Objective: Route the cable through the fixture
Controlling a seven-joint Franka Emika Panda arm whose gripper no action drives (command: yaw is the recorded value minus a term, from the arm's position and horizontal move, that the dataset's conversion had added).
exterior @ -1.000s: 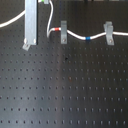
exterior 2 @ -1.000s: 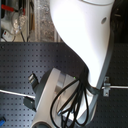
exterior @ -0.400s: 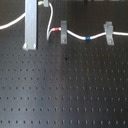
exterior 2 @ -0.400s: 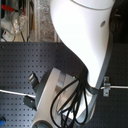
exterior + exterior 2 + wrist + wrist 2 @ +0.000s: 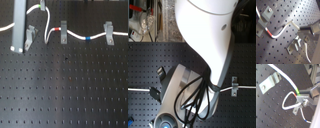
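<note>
- Jaws? Quick.
- Closed on the cable point(image 5: 286, 78), as far as both wrist views show. The gripper point(image 5: 301, 98) pinches it at a greenish stretch, and the cord runs straight into the fingertips. A slack loop hangs out just beside them.
- Which colour bands show close up?
- A red band point(image 5: 268, 33), right next to a grey clip. In the second wrist view there's a speck of blue further down the cord.
- OK, wider shot. Where's the cable?
- In the first exterior view it comes in from the first exterior view's left, passes behind the long grey bar point(image 5: 19, 25), rises to the gripper at the top edge, drops in a loop, then runs through the first upright clip point(image 5: 63, 31). After that come the blue band point(image 5: 89, 38) and the second upright clip point(image 5: 108, 33), then it leaves the frame.
- And the fixture?
- The fixture point(image 5: 31, 36) sits slanted beside the bar on the black perforated board point(image 5: 65, 90). The cable is near it but not in it, from what I can see.
- Progress?
- My call: both upright clips done, fixture not yet threaded. The held stretch needs lowering into that slanted slot.
- Cable condition?
- Thin, white, floppy, no kinks visible. The second exterior view is mostly blocked by the arm point(image 5: 203, 40).
</note>
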